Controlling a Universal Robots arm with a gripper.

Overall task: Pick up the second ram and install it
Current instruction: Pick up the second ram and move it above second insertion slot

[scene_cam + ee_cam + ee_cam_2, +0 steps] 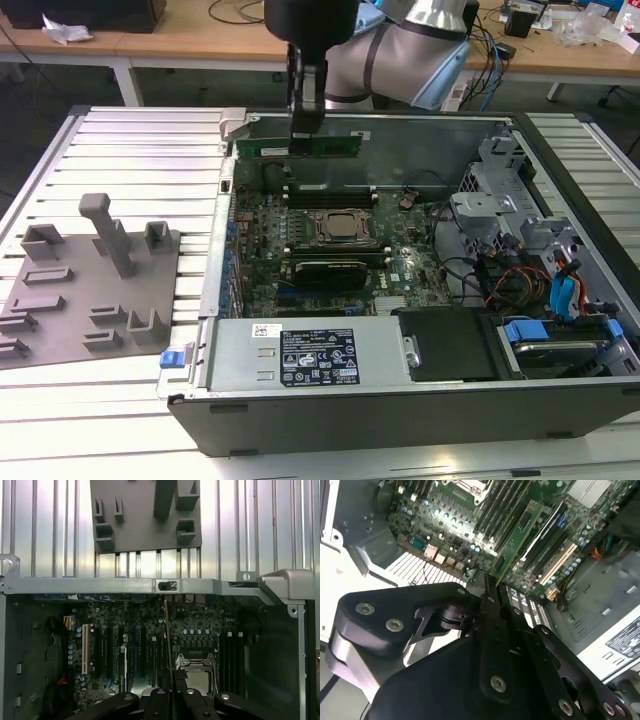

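Observation:
The second ram (pixel 330 146), a long thin green board, hangs level above the far side of the open computer case (pixel 300 420), over the motherboard (pixel 300 225). My gripper (pixel 303 133) is shut on it near its middle. In the second wrist view the ram (pixel 519 535) sticks out from the black fingers (pixel 489 597) toward the long black memory slots (pixel 500 507). The first wrist view shows the ram (pixel 168 640) edge-on as a thin line, held in my gripper (pixel 171 692) beside the processor socket (pixel 196 672).
The grey fixture plate (pixel 90 290) with upright blocks lies on the ribbed table at the exterior view's left. The processor socket (pixel 345 226) sits mid-board between slot banks. The power supply (pixel 310 355) is at the near side. Drive bays and cables (pixel 535 280) are on the right.

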